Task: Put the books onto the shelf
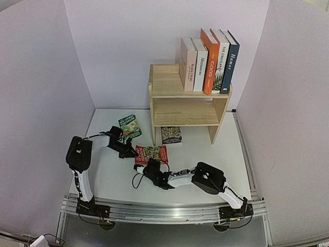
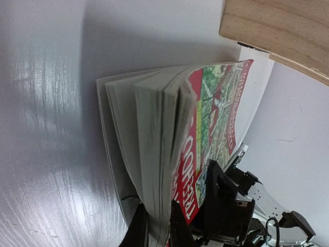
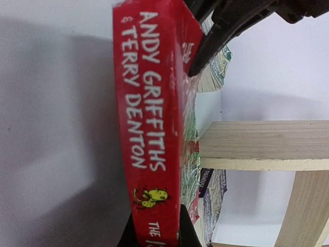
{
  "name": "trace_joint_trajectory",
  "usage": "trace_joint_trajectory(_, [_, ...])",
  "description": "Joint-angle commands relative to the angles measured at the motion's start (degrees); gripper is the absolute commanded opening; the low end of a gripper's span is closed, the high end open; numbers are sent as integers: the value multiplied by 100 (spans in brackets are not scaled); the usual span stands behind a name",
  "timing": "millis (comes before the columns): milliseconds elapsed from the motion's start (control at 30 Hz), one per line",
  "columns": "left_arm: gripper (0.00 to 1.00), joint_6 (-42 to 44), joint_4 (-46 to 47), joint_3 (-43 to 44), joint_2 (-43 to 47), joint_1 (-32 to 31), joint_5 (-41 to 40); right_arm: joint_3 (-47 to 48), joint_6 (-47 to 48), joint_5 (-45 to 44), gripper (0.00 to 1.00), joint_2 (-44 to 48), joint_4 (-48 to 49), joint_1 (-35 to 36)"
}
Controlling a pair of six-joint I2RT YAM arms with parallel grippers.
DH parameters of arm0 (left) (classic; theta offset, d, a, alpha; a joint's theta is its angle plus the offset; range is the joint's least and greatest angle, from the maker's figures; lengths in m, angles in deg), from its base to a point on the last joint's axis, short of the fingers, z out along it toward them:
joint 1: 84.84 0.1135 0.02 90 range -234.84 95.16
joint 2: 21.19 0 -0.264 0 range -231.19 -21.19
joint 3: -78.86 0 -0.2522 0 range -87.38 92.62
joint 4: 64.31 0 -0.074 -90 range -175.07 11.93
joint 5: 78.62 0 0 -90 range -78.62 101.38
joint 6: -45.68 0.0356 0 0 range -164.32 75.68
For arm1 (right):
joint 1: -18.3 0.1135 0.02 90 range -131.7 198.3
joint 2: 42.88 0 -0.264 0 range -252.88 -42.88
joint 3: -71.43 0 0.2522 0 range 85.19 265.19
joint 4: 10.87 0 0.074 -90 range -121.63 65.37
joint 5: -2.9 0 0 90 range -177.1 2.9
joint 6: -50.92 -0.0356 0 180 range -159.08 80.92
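Observation:
A red paperback lies flat at the table's middle, cover up, between both grippers. My left gripper is shut on its page edge at the left end, a finger on each side. My right gripper is shut on its red spine from the near side. Five books stand upright on the top tier of the wooden shelf. A green paperback lies left of the shelf. A dark paperback lies at the shelf's foot.
White walls enclose the table on three sides. The shelf's lower tier holds nothing. In the right wrist view the shelf's board is just beyond the red book, with the dark paperback under it.

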State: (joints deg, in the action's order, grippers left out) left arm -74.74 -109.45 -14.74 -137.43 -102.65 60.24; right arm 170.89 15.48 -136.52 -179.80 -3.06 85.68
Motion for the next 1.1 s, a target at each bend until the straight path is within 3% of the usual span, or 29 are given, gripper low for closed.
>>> trace_joint_trajectory(0, [1,109,103,-16,456,53,417,59,40,-325,0,261,488,-58])
trace_joint_trajectory(33, [10,229,35,9,547,73,354,-14,25,-338,0,374,488,-58])
trace_joint_trajectory(67, [27,392,-78,51,651,91,228,-94,12,-344,0,510,488,-57])
trace_joint_trajectory(100, [54,590,-251,105,789,99,-10,-197,6,-332,0,684,488,-51])
trace_joint_trajectory(133, [67,857,-386,172,908,101,-211,-281,-24,-306,0,848,458,-43])
trace_joint_trajectory(200, [82,1383,-625,296,1154,113,-596,-382,-176,-138,0,1255,43,-38])
trace_joint_trajectory(300, [95,1958,-917,513,1506,192,-1057,-206,-959,804,0,2017,-1706,-40])
trace_joint_trajectory(433, [99,2692,-1195,739,1863,390,-1652,342,-1552,1743,0,2772,-4165,-40])
trace_joint_trajectory(633, [100,2997,-1224,583,2204,615,-2051,1129,-1284,1602,0,3678,-6052,-54])
trace_joint_trajectory(833, [99,2975,-1143,517,2271,623,-1941,1818,14,416,0,4009,-6278,-361])
trace_joint_trajectory(1067, [100,2953,-1136,557,2264,623,-1871,2525,1079,291,0,3670,-5658,-1305])
